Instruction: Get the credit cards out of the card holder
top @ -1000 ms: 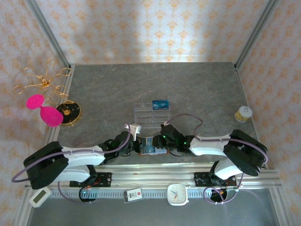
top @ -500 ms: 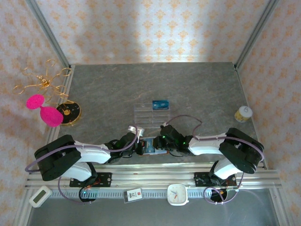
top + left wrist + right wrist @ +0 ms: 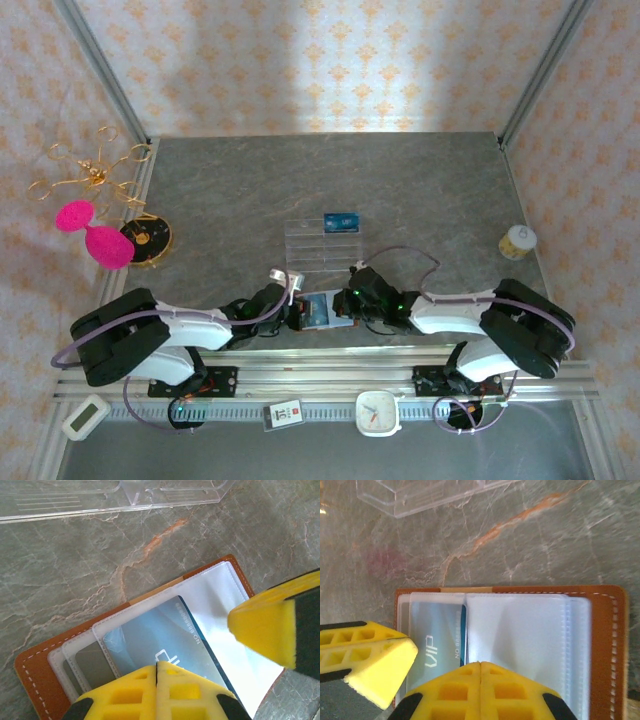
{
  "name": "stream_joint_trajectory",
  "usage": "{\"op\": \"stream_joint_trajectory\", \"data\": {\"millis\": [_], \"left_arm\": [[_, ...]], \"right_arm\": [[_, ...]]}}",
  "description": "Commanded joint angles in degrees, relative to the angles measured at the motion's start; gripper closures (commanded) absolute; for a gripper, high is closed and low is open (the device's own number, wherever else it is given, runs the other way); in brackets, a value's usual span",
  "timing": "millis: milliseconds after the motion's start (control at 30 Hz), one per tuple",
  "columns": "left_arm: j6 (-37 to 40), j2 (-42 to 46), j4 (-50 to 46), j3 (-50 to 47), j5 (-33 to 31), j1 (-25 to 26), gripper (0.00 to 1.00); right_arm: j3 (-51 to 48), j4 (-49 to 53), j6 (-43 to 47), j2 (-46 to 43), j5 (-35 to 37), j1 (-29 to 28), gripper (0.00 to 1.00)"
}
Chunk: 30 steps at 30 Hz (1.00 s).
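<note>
The brown card holder (image 3: 318,311) lies open near the table's front edge, its clear inner pockets facing up (image 3: 35,667) (image 3: 616,630). A blue credit card (image 3: 160,635) (image 3: 437,642) marked VIP sits inside one pocket. A darker grey shape (image 3: 92,662) fills the pocket beside it. My left gripper (image 3: 298,313) (image 3: 157,666) is shut, its tips over the blue card's pocket. From the other side, my right gripper (image 3: 346,305) (image 3: 480,666) is also shut, its tips over the pale pockets. Nothing shows between either pair of jaws. Another blue card (image 3: 341,221) rests in the clear tray (image 3: 318,243).
The clear tray (image 3: 100,497) (image 3: 420,495) stands just beyond the holder. A small tin (image 3: 518,241) sits at the right edge. A pink object (image 3: 95,235), a gold wire stand (image 3: 90,172) and a black-gold disc (image 3: 150,236) are at the left. A clock (image 3: 378,412) lies on the front rail.
The right gripper has shut. The left arm has shifted, its gripper staying at the holder. The holder's pale pocket with the blue card now faces up between the two grippers.
</note>
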State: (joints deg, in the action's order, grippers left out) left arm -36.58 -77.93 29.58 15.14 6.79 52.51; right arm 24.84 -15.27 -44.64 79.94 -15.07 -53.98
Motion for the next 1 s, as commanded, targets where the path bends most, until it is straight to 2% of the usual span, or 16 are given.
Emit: {"op": "stream_joint_trajectory", "data": {"millis": [0, 33, 133, 300, 467, 633, 800, 900, 967], "left_arm": [[-0.3, 1.4, -2.4, -0.7, -0.7, 0.1, 1.0], [-0.2, 1.9, -2.7, -0.5, -0.4, 0.1, 1.0], [-0.3, 4.6, -4.0, -0.1, -0.5, 0.1, 0.95], [0.3, 7.7, -7.5, -0.3, -1.3, 0.2, 0.99], [-0.2, 3.2, -4.8, -1.7, -0.8, 0.1, 1.0], [-0.8, -1.2, -2.1, -2.3, 0.4, 0.1, 1.0], [-0.8, -1.6, -2.1, -2.7, 1.1, 0.1, 1.0], [-0.8, -0.4, -3.0, -2.8, 0.5, 0.2, 1.0], [-0.8, 0.7, -3.6, -3.0, 0.0, 0.2, 1.0]], "right_arm": [[-0.9, 1.4, -0.7, -0.5, 1.6, 0.2, 1.0], [-1.1, -0.4, -0.2, -0.4, 0.2, 0.2, 1.0], [-0.4, -3.2, 1.2, -0.4, -4.4, 0.2, 0.87], [0.8, -1.6, 2.3, 0.3, -4.9, 0.2, 0.85], [0.8, -4.1, 2.1, 3.6, -6.8, 0.2, 0.85], [1.2, -5.2, 2.0, 5.2, -7.6, 0.2, 0.85], [1.5, -5.9, 2.2, 5.7, -8.0, 0.2, 0.88], [1.5, -5.5, 1.9, 5.4, -7.2, 0.3, 1.0], [1.0, -4.2, 1.1, 4.0, -4.6, 0.2, 1.0]]}}
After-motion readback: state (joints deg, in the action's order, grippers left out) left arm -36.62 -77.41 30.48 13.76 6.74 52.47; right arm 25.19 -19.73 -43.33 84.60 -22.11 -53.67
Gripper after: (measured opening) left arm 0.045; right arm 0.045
